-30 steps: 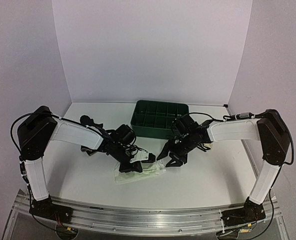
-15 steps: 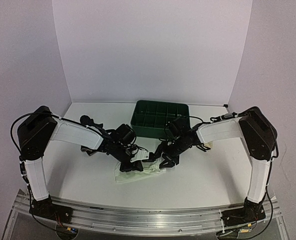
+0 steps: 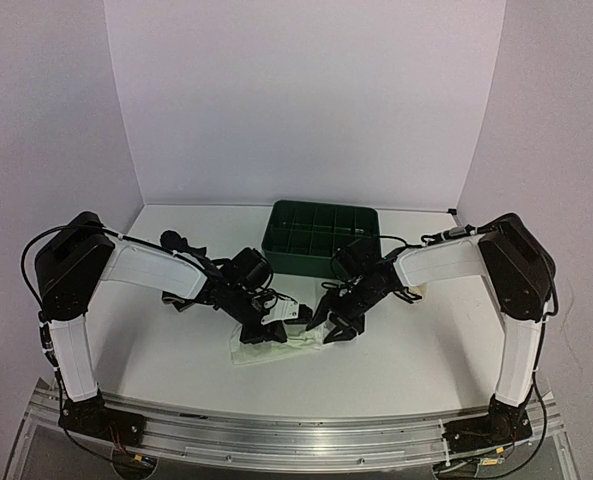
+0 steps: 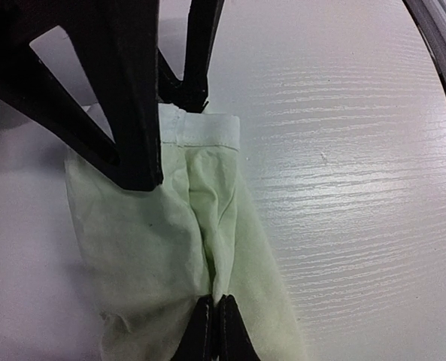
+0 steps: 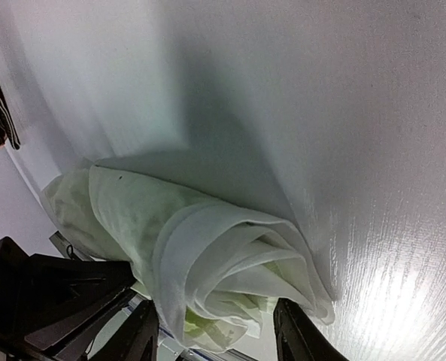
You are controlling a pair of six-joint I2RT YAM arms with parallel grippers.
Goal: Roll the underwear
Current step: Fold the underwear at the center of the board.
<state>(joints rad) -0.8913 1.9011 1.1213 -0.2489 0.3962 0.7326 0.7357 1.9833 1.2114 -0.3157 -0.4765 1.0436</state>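
The top camera looks down from the near edge; both wrist cameras closely frame the cream-white underwear from opposite sides.

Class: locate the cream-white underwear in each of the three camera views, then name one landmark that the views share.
Top external: cream-white underwear lies low centre on the white table, nearer than the green tray.
Left wrist: cream-white underwear fills the lower left, hemmed end upward.
Right wrist: cream-white underwear sits lower centre, rolled end toward the camera.
Shared landmark: the white table beneath it.
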